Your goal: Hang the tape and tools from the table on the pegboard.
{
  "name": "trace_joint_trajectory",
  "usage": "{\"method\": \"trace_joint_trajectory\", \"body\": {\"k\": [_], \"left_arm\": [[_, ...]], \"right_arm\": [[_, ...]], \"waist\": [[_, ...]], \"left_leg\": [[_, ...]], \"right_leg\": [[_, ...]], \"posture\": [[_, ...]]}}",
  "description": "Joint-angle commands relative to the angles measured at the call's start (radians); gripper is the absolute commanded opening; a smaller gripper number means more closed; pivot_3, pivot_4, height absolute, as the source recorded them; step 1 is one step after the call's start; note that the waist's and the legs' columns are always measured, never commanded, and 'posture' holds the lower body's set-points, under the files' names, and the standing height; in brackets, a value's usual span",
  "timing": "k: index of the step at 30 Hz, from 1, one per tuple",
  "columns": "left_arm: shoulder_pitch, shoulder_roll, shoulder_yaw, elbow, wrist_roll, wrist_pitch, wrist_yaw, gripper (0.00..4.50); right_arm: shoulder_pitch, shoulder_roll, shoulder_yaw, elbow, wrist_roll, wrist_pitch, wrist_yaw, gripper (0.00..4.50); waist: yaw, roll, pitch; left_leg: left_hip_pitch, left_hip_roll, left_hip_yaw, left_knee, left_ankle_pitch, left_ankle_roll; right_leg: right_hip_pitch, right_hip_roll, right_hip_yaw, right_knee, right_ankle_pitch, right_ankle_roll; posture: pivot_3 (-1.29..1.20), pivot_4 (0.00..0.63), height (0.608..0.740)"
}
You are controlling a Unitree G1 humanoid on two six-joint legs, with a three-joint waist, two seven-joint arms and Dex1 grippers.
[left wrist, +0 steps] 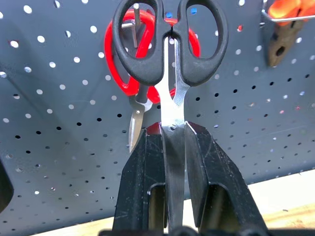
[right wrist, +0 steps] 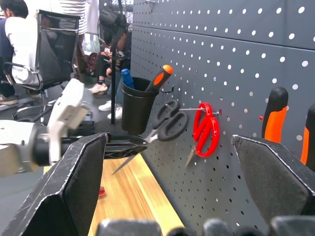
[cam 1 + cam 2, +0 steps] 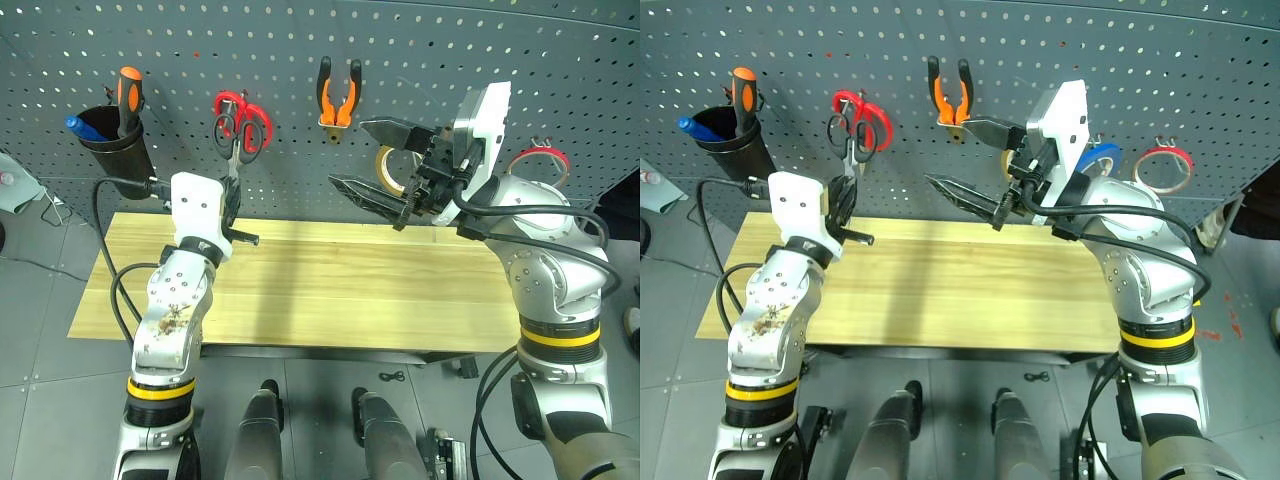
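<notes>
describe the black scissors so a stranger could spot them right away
Find the grey pegboard behind the wooden table. At its left, the left tool holds the black scissors by the blades, handles up, just before the hanging red scissors; only their loops are black.

Red-handled scissors [image 3: 245,127] already on the hook behind the black-handled scissors [image 1: 170,44]; bare pegboard [image 3: 290,180] alongside.

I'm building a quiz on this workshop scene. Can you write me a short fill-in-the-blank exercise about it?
1. The left gripper is shut on the black scissors by their ____.
2. The red scissors hang on the ____.
3. The pliers have orange and ____ handles.
4. The right gripper has its fingers ____.

Missing words: blades; pegboard; black; open
</notes>
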Motion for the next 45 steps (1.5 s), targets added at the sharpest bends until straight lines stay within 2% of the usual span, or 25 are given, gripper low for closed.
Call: {"method": "trace_joint_trajectory", "body": {"k": [1,3,7,12,16,20,26,28,31,36,39,43,45], "left_arm": [[-0.049,0.005,0.009,0.042,0.01,-0.018,0.002,0.08],[-0.063,0.005,0.009,0.068,0.014,-0.023,0.005,0.08],[-0.036,-0.003,0.002,0.079,0.016,-0.031,0.003,2.02],[0.116,0.011,0.006,0.045,0.026,-0.034,-0.009,4.44],[0.236,0.035,0.037,0.067,0.003,0.003,-0.038,4.48],[0.274,0.102,0.107,0.142,-0.019,0.05,-0.076,4.48],[0.192,0.236,0.171,0.321,-0.051,0.153,-0.15,4.48],[0.118,0.309,0.182,0.474,-0.063,0.156,-0.216,4.48],[0.071,0.36,0.169,0.584,-0.07,0.157,-0.271,4.48],[0.034,0.375,0.126,0.724,-0.059,0.129,-0.332,4.48],[0.002,0.364,0.104,0.798,-0.048,0.102,-0.34,4.48],[-0.038,0.35,0.086,0.874,-0.05,0.08,-0.36,4.48],[-0.051,0.345,0.075,0.898,-0.047,0.082,-0.369,3.93]], "right_arm": [[-0.004,-0.014,-0.019,-0.027,-0.006,-0.019,-0.002,4.5],[0.003,-0.016,-0.015,-0.031,-0.009,-0.016,-0.002,4.5],[0.034,-0.023,0.0,-0.05,-0.013,-0.003,-0.001,4.5],[0.125,-0.045,0.069,-0.084,-0.049,0.024,0.003,4.5],[0.215,-0.057,0.197,-0.101,-0.159,-0.014,0.012,4.5],[0.222,-0.024,0.299,-0.106,-0.199,0.017,0.022,4.5],[0.118,0.065,0.347,-0.065,-0.181,0.08,0.035,4.5],[0.035,0.111,0.356,-0.033,-0.162,0.136,0.04,4.5],[-0.016,0.128,0.358,-0.019,-0.161,0.195,0.045,4.5],[-0.031,0.134,0.366,0.014,-0.186,0.241,0.029,4.5],[-0.023,0.122,0.375,0.015,-0.204,0.248,0.036,4.5],[-0.019,0.115,0.369,0.012,-0.202,0.267,0.038,4.5],[-0.018,0.11,0.367,0.015,-0.205,0.27,0.039,4.5]], "waist": [[0.0,0.0,-0.002],[0.0,0.0,-0.005],[-0.002,-0.001,-0.006],[-0.006,-0.001,-0.008],[-0.003,-0.001,-0.008],[-0.003,-0.001,-0.008],[0.001,-0.002,-0.007],[0.003,-0.002,-0.007],[0.006,-0.004,-0.006],[0.021,-0.004,0.002],[0.025,-0.004,0.02],[0.023,-0.004,0.045],[0.022,-0.004,0.05]], "left_leg": [[0.0,0.0,0.0,0.0,0.0,0.0],[0.0,0.0,0.0,0.0,0.0,0.0],[0.0,0.0,0.0,0.0,0.0,0.0],[0.0,0.0,0.0,-0.001,0.0,0.0],[0.001,0.0,0.0,0.0,0.0,0.0],[0.001,0.0,0.0,0.0,0.0,0.0],[0.002,0.002,0.0,0.0,0.001,0.0],[0.002,0.001,0.0,0.0,0.001,0.0],[0.001,0.002,0.0,-0.001,0.001,0.0],[0.0,0.002,0.0,-0.003,0.0,0.0],[-0.005,0.002,0.0,-0.001,0.0,0.0],[-0.005,0.002,-0.003,0.0,0.001,-0.001],[-0.005,0.002,-0.003,0.0,0.001,-0.001]], "right_leg": [[0.0,0.0,0.0,0.0,0.0,0.0],[0.0,0.0,0.0,0.0,0.0,-0.001],[0.0,0.0,0.0,0.0,0.001,-0.001],[0.0,0.0,0.0,0.001,0.001,-0.001],[0.0,0.0,0.0,0.001,0.001,-0.001],[-0.001,0.0,0.0,0.002,0.0,0.001],[-0.002,0.001,-0.001,0.004,-0.001,0.003],[-0.001,0.001,-0.001,0.004,-0.001,0.003],[-0.004,0.001,-0.001,0.005,-0.002,0.002],[-0.005,0.0,-0.001,0.007,-0.005,-0.005],[-0.016,0.0,-0.001,0.02,-0.009,-0.009],[-0.017,0.002,-0.002,0.024,-0.012,-0.006],[-0.017,0.002,-0.002,0.025,-0.012,-0.006]], "posture": [[0.04,0.232,0.74],[0.04,0.228,0.74],[0.04,0.229,0.74],[0.05,0.245,0.74],[0.07,0.266,0.74],[0.08,0.287,0.74],[0.1,0.321,0.74],[0.1,0.337,0.74],[0.1,0.357,0.74],[0.09,0.402,0.74],[0.08,0.432,0.74],[0.07,0.456,0.74],[0.07,0.458,0.74]]}}
